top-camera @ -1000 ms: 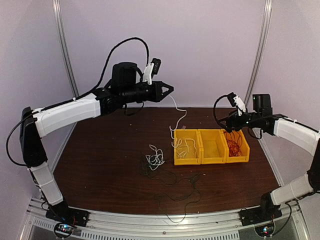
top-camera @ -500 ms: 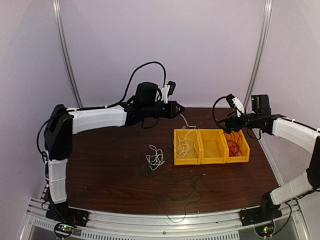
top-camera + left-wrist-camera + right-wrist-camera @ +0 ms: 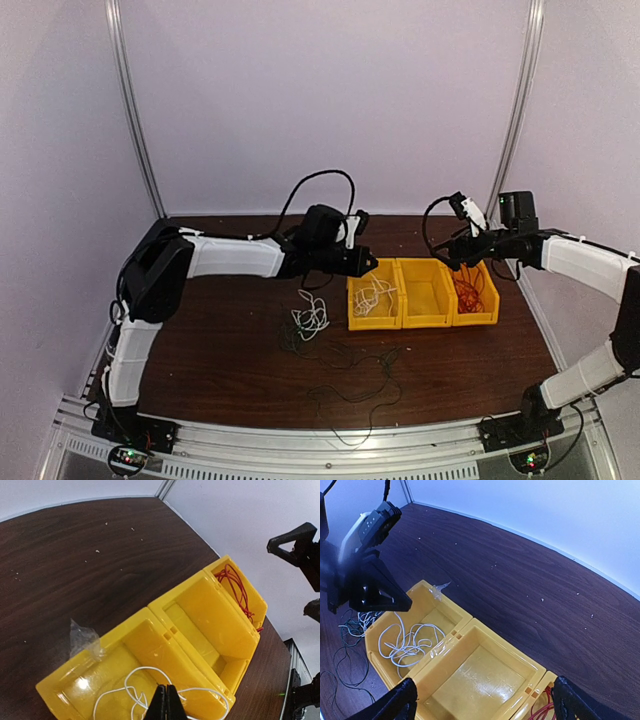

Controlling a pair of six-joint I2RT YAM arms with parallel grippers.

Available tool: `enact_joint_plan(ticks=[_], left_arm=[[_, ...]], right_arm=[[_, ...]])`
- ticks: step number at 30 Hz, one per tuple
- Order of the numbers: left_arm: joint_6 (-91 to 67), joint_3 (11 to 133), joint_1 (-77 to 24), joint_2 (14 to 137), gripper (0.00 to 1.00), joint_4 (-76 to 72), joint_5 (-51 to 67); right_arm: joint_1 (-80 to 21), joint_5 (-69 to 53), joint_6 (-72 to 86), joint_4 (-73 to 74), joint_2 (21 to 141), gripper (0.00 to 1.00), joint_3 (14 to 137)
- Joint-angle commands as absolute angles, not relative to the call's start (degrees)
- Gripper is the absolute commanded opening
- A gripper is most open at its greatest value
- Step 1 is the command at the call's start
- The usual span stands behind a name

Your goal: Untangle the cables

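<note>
My left gripper (image 3: 366, 266) (image 3: 166, 690) hovers low over the left yellow bin (image 3: 356, 322), shut on a thin white cable (image 3: 149, 667) that coils inside the bin (image 3: 405, 641). A second white cable (image 3: 312, 318) lies bunched on the table to the left of the bins. Thin black cables (image 3: 350, 372) sprawl in front of it. Red cable (image 3: 468, 290) (image 3: 235, 582) fills the right bin. My right gripper (image 3: 455, 250) (image 3: 482, 707) stands wide open above the middle bin (image 3: 520, 660), holding nothing.
Three yellow bins sit joined in a row at centre right; the middle one (image 3: 425, 315) holds no cable. A scrap of clear plastic (image 3: 82, 636) clings to the left bin's far corner. The left gripper's fingers (image 3: 380, 592) reach over the left bin's rim.
My left arm has swung down and to the right from a raised position, lowering the hanging white cable into the left bin. The right arm has barely moved.
</note>
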State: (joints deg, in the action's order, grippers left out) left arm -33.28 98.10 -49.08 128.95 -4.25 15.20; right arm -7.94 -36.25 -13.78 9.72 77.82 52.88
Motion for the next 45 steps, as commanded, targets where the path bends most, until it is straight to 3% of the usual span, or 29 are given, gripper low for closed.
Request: enact_joint_plan(ticks=[1,2,5,10,19,23,30,34,36,38,41,43,45], left_arm=[[-33.75,101.10,-50.54,130.15,0.00,-3.77,13.69],[-33.75,101.20,-50.54,130.19,0.04,-3.37,13.43],[-32.92,102.55,-50.54,129.83,0.32,-1.46,13.73],[-29.35,102.39,-50.62,124.69,0.52,-1.06,12.46],[-22.34,92.57,-50.49,108.10,0.62,1.63,1.31],[-22.88,82.24,-49.74,101.57,0.62,3.82,-2.70],[-31.19,58.72,-48.78,89.96,0.59,-1.19,-4.07],[-37.03,47.43,-48.69,85.59,0.37,-8.82,-0.66],[-39.82,43.26,-48.69,84.68,0.30,-12.23,1.66],[-42.17,39.95,-48.69,84.22,0.34,-15.48,4.00],[-45.53,35.85,-48.68,84.45,0.53,-19.38,5.49],[-47.03,33.84,-48.67,84.45,0.57,-21.87,5.78],[-47.99,32.65,-48.69,84.78,0.58,-23.77,5.83]], right_arm=[[-7.56,-37.44,-14.58,10.09,77.96,0.95,54.10],[-7.56,-37.44,-14.51,10.17,77.96,0.95,54.12],[-7.56,-37.52,-14.57,10.24,77.96,0.95,54.14],[-7.56,-38.03,-14.60,10.36,77.96,0.95,54.23],[-7.78,-40.38,-14.79,10.69,78.31,0.94,54.23],[-9.33,-39.83,-15.41,10.82,78.07,0.89,54.22],[-22.34,-30.39,-19.86,13.79,80.44,0.83,58.91],[-30.58,-27.66,-20.41,15.33,85.63,0.82,63.33],[-33.74,-27.62,-19.81,16.26,89.42,0.76,66.26],[-35.93,-28.75,-18.57,18.12,93.79,0.67,69.97],[-38.67,-30.73,-17.59,21.27,100.07,0.52,75.15],[-41.05,-30.81,-17.74,22.19,102.78,0.45,77.53],[-42.82,-30.59,-17.68,22.70,105.08,0.44,78.98]])
